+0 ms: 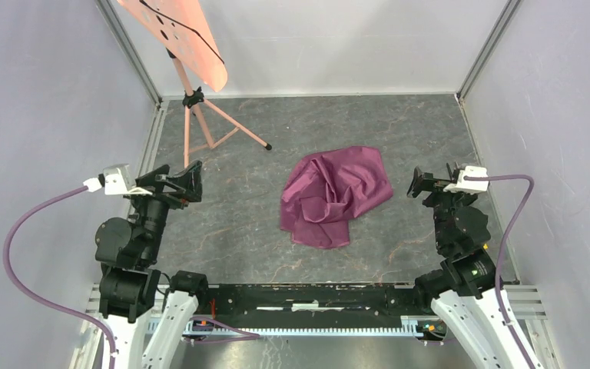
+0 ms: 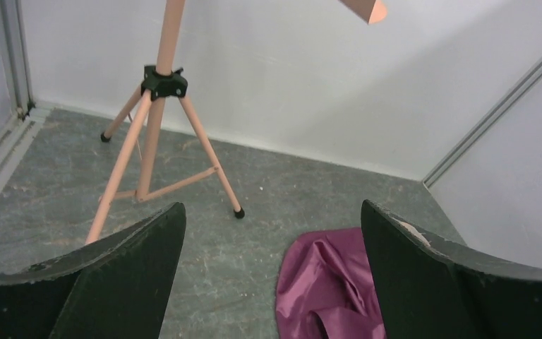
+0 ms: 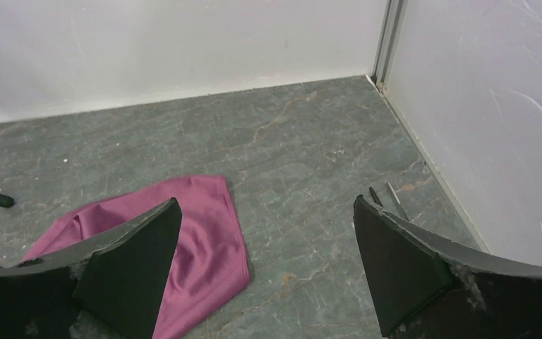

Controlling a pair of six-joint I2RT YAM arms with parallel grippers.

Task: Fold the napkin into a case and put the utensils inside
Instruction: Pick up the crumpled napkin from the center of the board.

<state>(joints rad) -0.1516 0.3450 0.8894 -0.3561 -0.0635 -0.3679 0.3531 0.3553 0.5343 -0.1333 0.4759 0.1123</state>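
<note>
Claw of the left arm [image 1: 188, 183] hangs over the left side of the bench [image 1: 230, 238], spread wide with nothing in it. Beyond it, in the far left corner, stands a salmon-pink tripod stand [image 1: 200, 123] with a tilted board [image 1: 175, 31] at its top. The napkin [image 1: 336, 196] lies crumpled in a loose heap around the middle of the bench, a little to the right. It is not yet folded and sits well apart from both claws. The right claw [image 1: 429, 183] hovers near the right wall [image 1: 561, 154], also spread wide and empty. In the right wrist view the utensils [image 3: 396, 200] lie side by side on the bench close to that wall, right of the napkin and apart from it. Which of them is the fork cannot be told.
</note>
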